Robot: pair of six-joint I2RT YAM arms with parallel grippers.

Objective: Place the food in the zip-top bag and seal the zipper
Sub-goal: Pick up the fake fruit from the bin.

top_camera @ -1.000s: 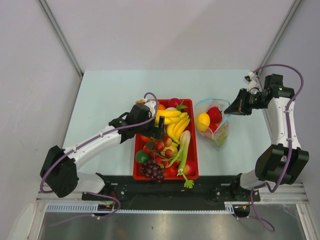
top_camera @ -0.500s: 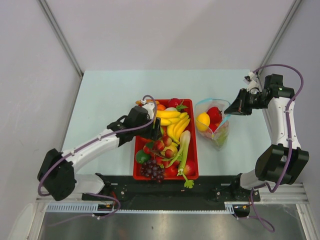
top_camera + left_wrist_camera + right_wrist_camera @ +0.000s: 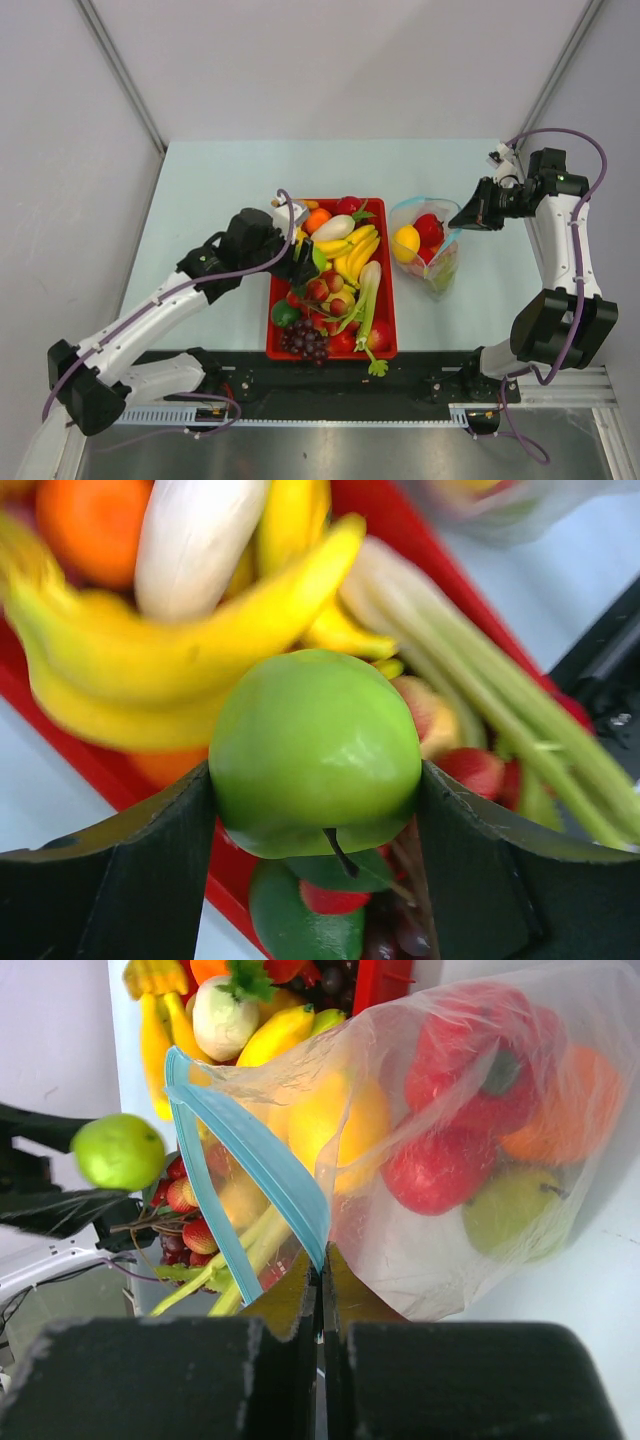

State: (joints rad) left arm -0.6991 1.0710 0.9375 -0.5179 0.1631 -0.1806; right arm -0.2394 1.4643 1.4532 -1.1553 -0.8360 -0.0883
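Observation:
My left gripper [image 3: 308, 262] is shut on a green apple [image 3: 315, 750], held just above the left side of the red tray [image 3: 274, 345]; the apple also shows in the right wrist view [image 3: 118, 1151]. The tray holds bananas [image 3: 352, 250], a white vegetable [image 3: 333, 228], an orange [image 3: 317, 219], grapes [image 3: 305, 340] and more food. The clear zip-top bag [image 3: 428, 245] stands open to the right of the tray with a lemon [image 3: 406, 243] and red fruit [image 3: 429, 229] inside. My right gripper [image 3: 322, 1265] is shut on the bag's blue zipper [image 3: 250, 1155] edge, holding the mouth up.
The pale table [image 3: 210, 200] runs left of the tray and behind it. A celery stalk [image 3: 367, 300] hangs over the tray's near edge toward the black base rail [image 3: 330, 385]. Grey walls enclose the table at the back and sides.
My left gripper has lifted and drawn back left from the banana pile with the green apple in its jaws. The right gripper and the bag have stayed put.

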